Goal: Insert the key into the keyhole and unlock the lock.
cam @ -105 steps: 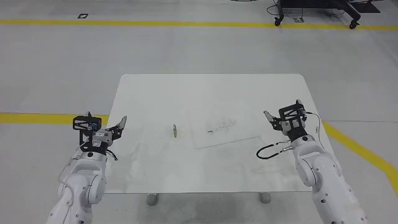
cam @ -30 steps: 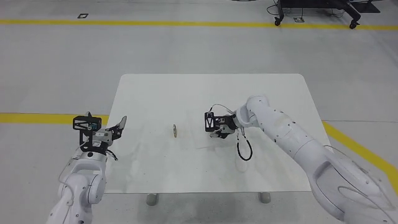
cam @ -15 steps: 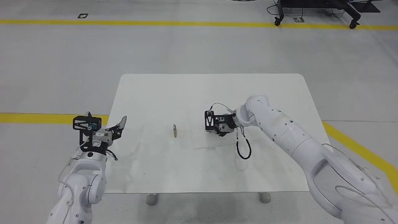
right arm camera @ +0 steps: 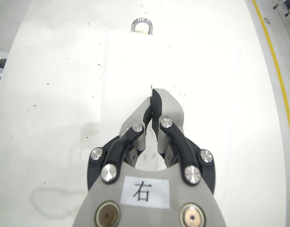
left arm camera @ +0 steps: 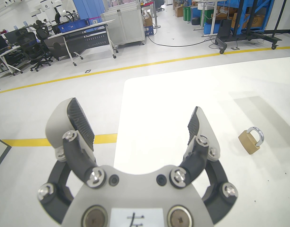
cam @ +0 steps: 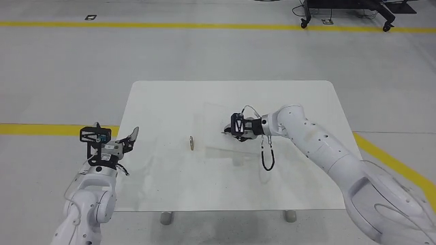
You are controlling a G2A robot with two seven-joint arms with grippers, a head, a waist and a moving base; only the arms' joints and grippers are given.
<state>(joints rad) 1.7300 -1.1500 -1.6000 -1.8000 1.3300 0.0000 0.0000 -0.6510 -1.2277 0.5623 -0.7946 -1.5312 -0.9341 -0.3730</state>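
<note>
Lock (cam: 191,143) lies on table (cam: 204,102), left of right gripper (cam: 226,131).

Overhead camera looks down; both wrist cameras face the lock (left arm camera: 248,142).

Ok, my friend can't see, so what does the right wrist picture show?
The right gripper is pinched shut on a thin sliver of metal, likely the key, poking out past its tips. Farther ahead on the white table lies the lock, its silver loop showing.
</note>
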